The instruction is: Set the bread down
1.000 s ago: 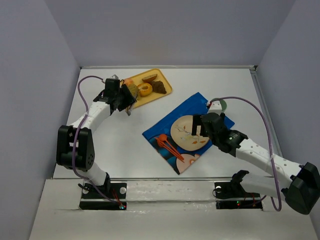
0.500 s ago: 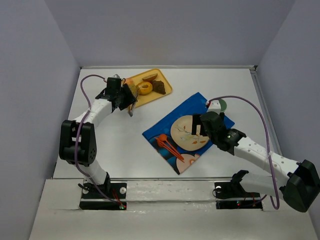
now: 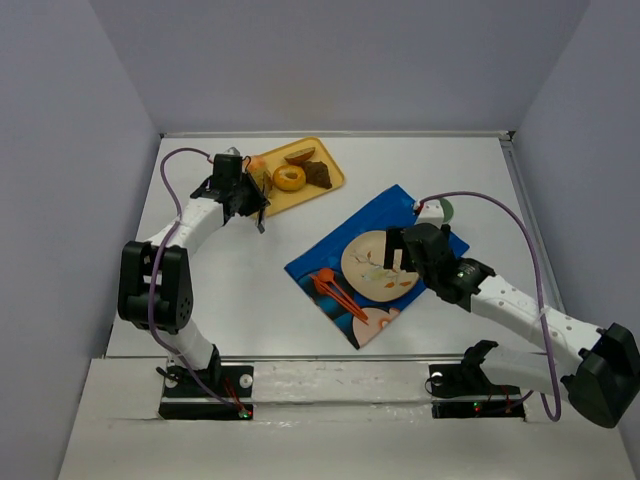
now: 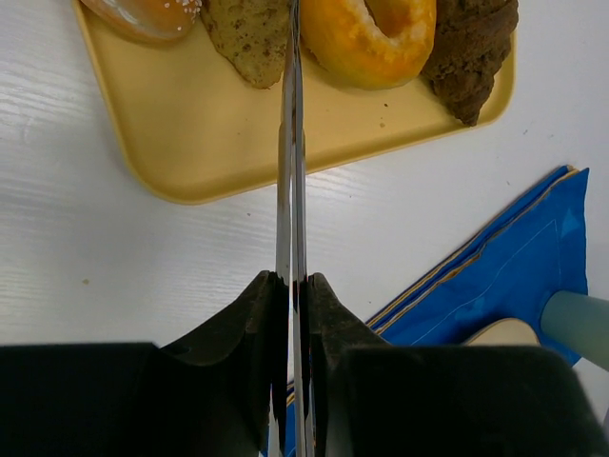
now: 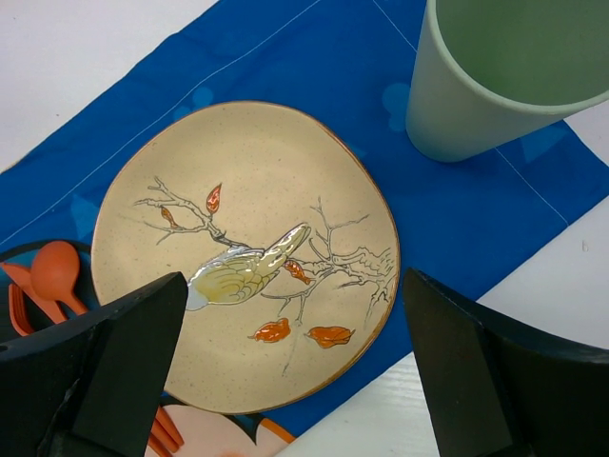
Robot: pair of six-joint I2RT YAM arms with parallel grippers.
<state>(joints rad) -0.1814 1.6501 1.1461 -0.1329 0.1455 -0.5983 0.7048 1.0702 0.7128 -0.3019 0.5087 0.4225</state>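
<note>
Bread (image 4: pixel 249 38) lies on the yellow tray (image 4: pixel 190 143) at the top of the left wrist view. It is a tan, yellowish-brown slice with a rough face and dark specks. Only its lower part shows, since the top edge of the frame cuts it off. That part narrows to a rounded end pointing down the frame and a little right, so its long axis seems to run roughly top to bottom there. An orange bun (image 4: pixel 143 11) is against its left side and the ring doughnut (image 4: pixel 371 38) lies just to its right. The dark brown chunk (image 4: pixel 471 48) is further right.

The left end effector (image 4: pixel 291 29) holds thin metal tongs, their arms nearly together with a narrow gap showing. They run up the middle of the frame between bread and doughnut, along the slice's right edge. I cannot tell whether that edge is pinched.

The right end effector (image 5: pixel 295 371) stands wide open above the painted plate (image 5: pixel 257 171). The plate rests on a blue mat (image 5: pixel 314 57) on the white tabletop (image 4: pixel 95 267). A pale green cup (image 5: pixel 476 105) stands at the upper right of that view.
</note>
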